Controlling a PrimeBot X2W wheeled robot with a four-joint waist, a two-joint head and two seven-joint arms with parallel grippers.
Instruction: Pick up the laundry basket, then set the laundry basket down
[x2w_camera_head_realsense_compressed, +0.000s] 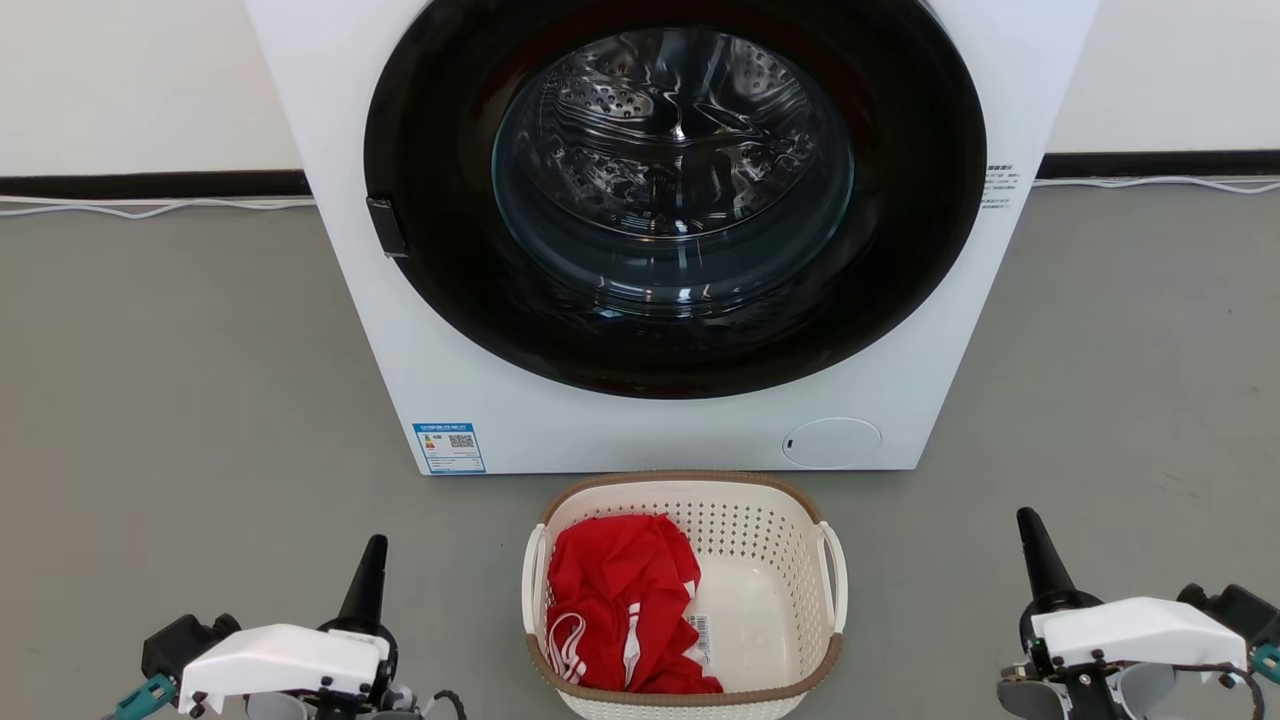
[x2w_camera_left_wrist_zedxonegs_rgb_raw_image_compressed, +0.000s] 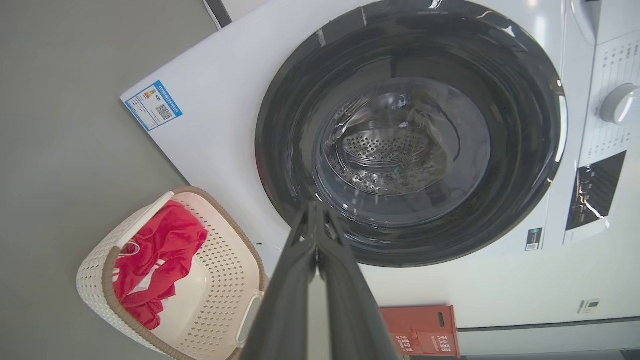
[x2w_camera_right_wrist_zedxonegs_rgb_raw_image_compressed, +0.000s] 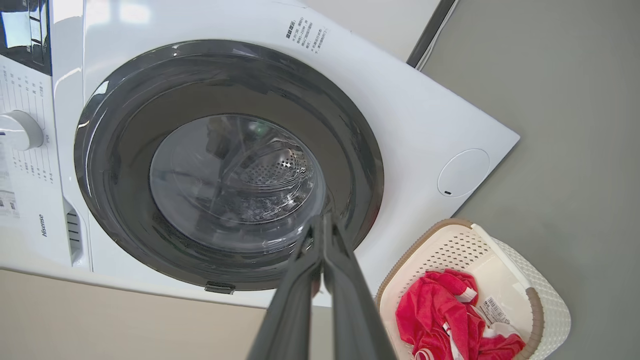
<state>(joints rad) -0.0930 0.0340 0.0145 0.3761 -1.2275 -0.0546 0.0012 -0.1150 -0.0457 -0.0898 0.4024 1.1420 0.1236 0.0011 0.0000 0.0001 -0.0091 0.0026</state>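
The laundry basket (x2w_camera_head_realsense_compressed: 760, 545), cream-white and perforated with a brown rim, stands on the grey floor just in front of the washing machine. A red garment (x2w_camera_head_realsense_compressed: 620, 595) lies in its left half. My left gripper (x2w_camera_head_realsense_compressed: 372, 560) sits low at the left, well clear of the basket's left handle (x2w_camera_head_realsense_compressed: 533, 580), its fingers pressed together and empty. My right gripper (x2w_camera_head_realsense_compressed: 1030, 535) stays to the right of the right handle (x2w_camera_head_realsense_compressed: 835, 575), also shut on nothing. The left wrist view has the basket (x2w_camera_left_wrist_zedxonegs_rgb_raw_image_compressed: 220, 260) at its lower left beside the shut fingers (x2w_camera_left_wrist_zedxonegs_rgb_raw_image_compressed: 315, 220); the right wrist view has the basket (x2w_camera_right_wrist_zedxonegs_rgb_raw_image_compressed: 500, 270) at its lower right beside the shut fingers (x2w_camera_right_wrist_zedxonegs_rgb_raw_image_compressed: 322, 227).
A large white washing machine (x2w_camera_head_realsense_compressed: 560, 420) with a dark round door (x2w_camera_head_realsense_compressed: 675, 190) rises right behind the basket. Open grey floor (x2w_camera_head_realsense_compressed: 180, 400) spreads on both sides. A red crate (x2w_camera_left_wrist_zedxonegs_rgb_raw_image_compressed: 420, 330) shows beyond the machine in the left wrist view. Cables run along the wall base (x2w_camera_head_realsense_compressed: 150, 205).
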